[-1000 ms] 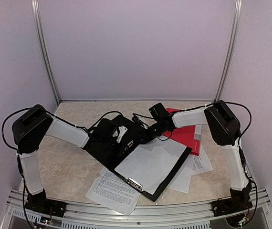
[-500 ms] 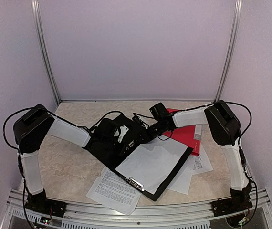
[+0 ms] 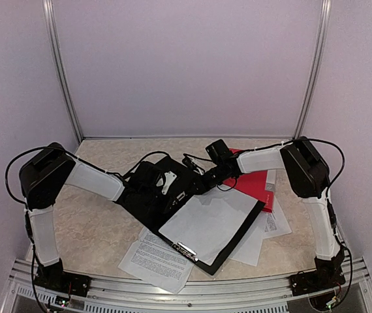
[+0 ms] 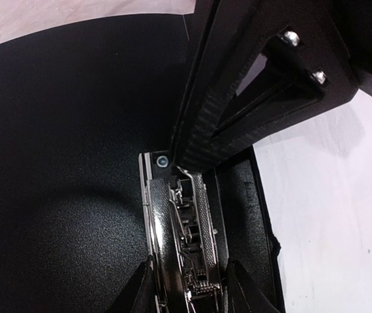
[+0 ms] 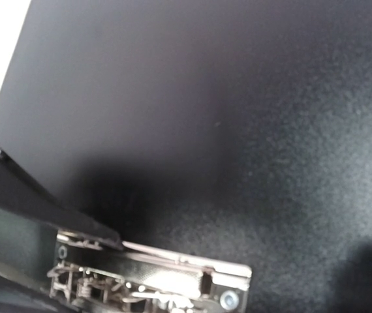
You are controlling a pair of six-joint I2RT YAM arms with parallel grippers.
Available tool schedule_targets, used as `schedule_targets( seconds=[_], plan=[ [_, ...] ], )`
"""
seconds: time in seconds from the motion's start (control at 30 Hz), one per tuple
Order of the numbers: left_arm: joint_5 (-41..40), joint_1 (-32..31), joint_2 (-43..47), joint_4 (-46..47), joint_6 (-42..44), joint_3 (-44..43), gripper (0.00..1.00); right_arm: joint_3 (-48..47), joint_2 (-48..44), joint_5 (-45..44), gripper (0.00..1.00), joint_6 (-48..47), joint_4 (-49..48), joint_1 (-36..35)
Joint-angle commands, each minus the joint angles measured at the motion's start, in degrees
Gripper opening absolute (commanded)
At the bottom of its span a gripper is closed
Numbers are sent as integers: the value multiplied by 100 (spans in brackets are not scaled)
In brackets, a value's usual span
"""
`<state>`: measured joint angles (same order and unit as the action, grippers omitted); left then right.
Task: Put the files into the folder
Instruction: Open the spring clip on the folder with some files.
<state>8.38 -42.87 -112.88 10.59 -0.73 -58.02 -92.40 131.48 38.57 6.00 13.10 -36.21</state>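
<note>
At counter [image 3: 94, 228] centre: open black plastic folder [image 3: 147, 195]; left gripper [image 4: 189, 290] grasps its chrome spring clip [image 4: 183, 228], right gripper [image 3: 192, 186] clenched alongside. Loose white paper sheets [image 3: 205, 218] rest on its flap. Step, seemingly: opening clip; next, sheets tucked under.

- My left gripper [image 4: 187, 293] hugs the folder clip [image 4: 185, 241]; my closed right gripper [image 3: 191, 188] blocks just beyond it.
- Loose files [image 3: 153, 261] cover the near bench [image 3: 94, 228].
- Bare bench lies open leftward.

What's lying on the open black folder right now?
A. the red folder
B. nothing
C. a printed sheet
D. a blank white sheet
D: a blank white sheet lies on the inside of the folder, while the printed sheets stick out from under its near edge.
</note>
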Motion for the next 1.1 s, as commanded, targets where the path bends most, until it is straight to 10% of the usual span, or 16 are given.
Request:
schedule_targets(
  seconds=[0.0, 1.07],
  plan=[
    [242, -81, -261, -489, 56, 77, 34, -182, 179, -278, 0, 28, 30, 172],
    [781, -129, -272, -155, 445, 301, 31, -406, 706, -1484, 0, -185, 521, 167]
  ],
)
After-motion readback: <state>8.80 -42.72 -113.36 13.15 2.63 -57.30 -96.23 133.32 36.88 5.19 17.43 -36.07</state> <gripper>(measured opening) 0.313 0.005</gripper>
